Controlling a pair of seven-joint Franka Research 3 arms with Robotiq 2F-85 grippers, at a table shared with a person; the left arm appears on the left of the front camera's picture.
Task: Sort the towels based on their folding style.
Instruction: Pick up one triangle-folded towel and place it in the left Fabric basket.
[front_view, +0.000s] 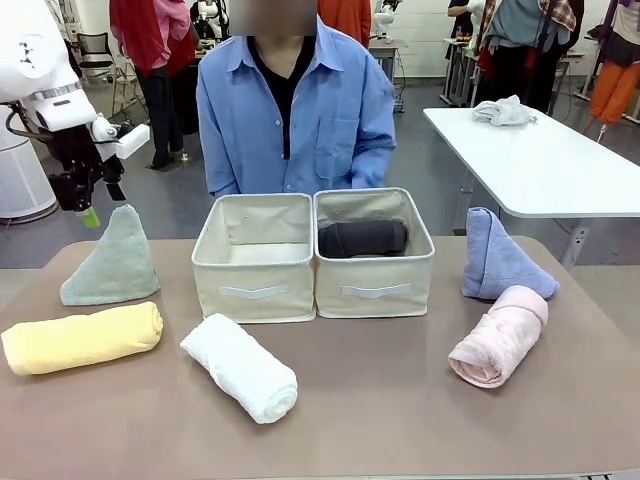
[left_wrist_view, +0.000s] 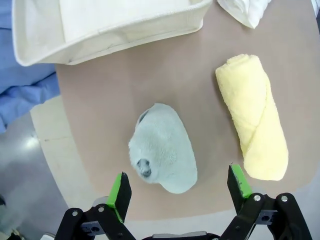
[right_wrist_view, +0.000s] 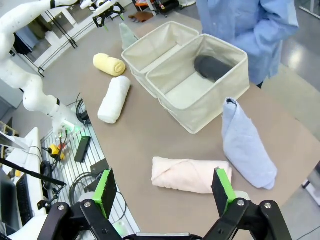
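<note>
Left claw (left_wrist_view: 178, 185) spread wide, hovering above the upright pale green triangle towel (left_wrist_view: 162, 150)

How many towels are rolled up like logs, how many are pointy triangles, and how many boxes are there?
Rolled towels: 4 (yellow towel, white towel, dark grey towel, pink towel)
Triangle towels: 2 (pale green towel, blue towel)
Boxes: 2 (left box, right box)
Total: 8

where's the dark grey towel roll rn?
Front view: the dark grey rolled terry towel lies inside the right beige fabric box, mid-table, beside the left beige fabric box.
</note>
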